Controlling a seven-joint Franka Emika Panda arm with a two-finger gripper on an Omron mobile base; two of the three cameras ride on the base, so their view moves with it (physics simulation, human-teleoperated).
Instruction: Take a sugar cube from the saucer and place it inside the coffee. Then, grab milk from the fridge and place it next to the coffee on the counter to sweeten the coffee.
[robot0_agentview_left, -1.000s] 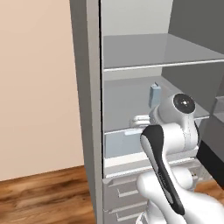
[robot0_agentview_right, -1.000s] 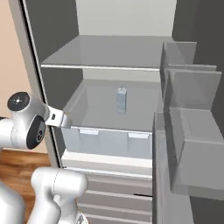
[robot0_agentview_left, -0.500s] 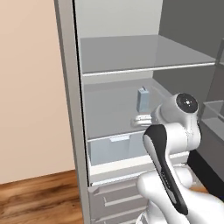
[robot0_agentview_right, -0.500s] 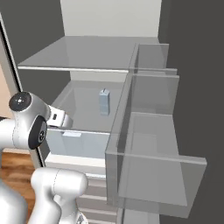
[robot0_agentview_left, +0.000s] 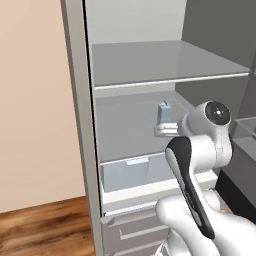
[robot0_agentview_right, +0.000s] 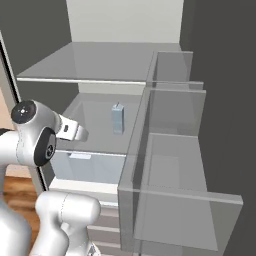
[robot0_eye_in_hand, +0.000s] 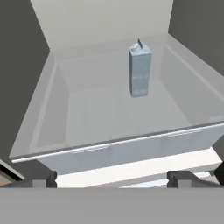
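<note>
While the arm faces the open fridge (robot0_agentview_right: 125, 30), the notes run outward from the hand.

Claw: the claw (robot0_eye_in_hand: 111, 178) hangs in front of the translucent drawer (robot0_eye_in_hand: 131, 151), empty; its two dark tips sit wide apart at the bottom of the hand view, jaws released.

Milk: the milk (robot0_eye_in_hand: 140, 70) stands upright on the glass shelf above that drawer, apart from every wall, well beyond the claw; it also shows in the right base view (robot0_agentview_right: 117, 119) and the left base view (robot0_agentview_left: 163, 113).

Handling: likely a light, stiff carton with smooth sides that could slip or dent; tall and narrow, so a nudge may topple it.

Hold: judged best across the two flat side faces at mid-height, below the folded top.

Shelf: a grey shelf (robot0_agentview_left: 165, 67) sits above the milk, limiting overhead room.
</note>
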